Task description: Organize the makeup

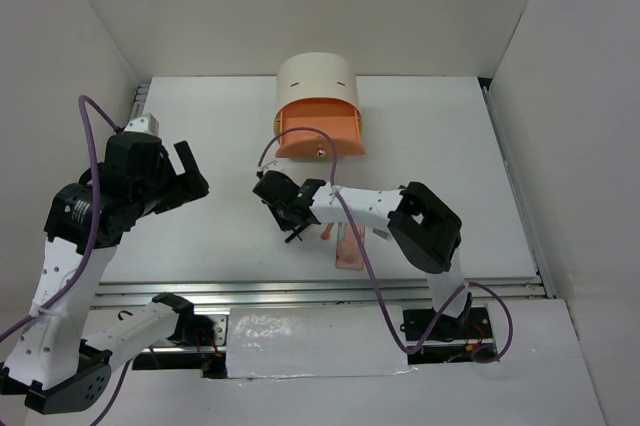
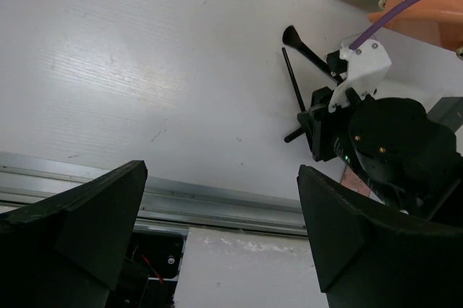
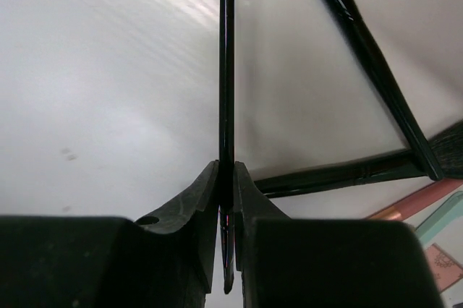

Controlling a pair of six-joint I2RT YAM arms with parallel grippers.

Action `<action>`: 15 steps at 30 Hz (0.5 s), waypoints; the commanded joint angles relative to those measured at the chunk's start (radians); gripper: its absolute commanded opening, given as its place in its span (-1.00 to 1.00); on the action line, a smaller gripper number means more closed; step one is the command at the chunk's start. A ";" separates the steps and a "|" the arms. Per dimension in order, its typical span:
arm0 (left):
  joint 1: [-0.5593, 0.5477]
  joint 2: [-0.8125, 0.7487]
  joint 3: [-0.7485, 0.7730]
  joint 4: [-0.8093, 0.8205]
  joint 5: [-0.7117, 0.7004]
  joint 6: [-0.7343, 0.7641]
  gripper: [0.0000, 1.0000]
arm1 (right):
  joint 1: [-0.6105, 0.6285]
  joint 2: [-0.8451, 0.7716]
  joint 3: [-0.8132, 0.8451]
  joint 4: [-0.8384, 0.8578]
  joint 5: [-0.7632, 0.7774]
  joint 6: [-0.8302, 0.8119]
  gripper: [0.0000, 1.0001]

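In the right wrist view my right gripper (image 3: 226,170) is shut on a thin black brush (image 3: 226,69), whose handle runs straight ahead over the white table. Two more black brushes (image 3: 362,48) (image 3: 340,174) lie crossed to its right. Beyond them lie an orange-pink stick (image 3: 416,203), a pale teal stick (image 3: 443,220) and a pink palette (image 3: 443,264). From above, the right gripper (image 1: 285,208) is low at the table's middle, with the pink palette (image 1: 350,246) to its right. My left gripper (image 1: 185,171) hangs open and empty at the left; its jaws (image 2: 221,170) stand wide above the table.
A cream drum-shaped box (image 1: 317,86) stands at the back centre with its orange drawer (image 1: 320,131) pulled out toward the right gripper. A metal rail (image 1: 320,291) runs along the table's front edge. White walls close in the sides and back.
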 commanded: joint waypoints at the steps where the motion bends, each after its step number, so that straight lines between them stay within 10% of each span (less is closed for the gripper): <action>1: -0.002 -0.005 -0.006 0.028 0.006 0.018 0.99 | 0.050 -0.135 0.087 -0.003 -0.002 -0.003 -0.74; 15: -0.002 0.014 0.007 0.060 0.009 0.003 0.99 | 0.040 -0.364 0.545 -0.259 0.174 0.213 -0.94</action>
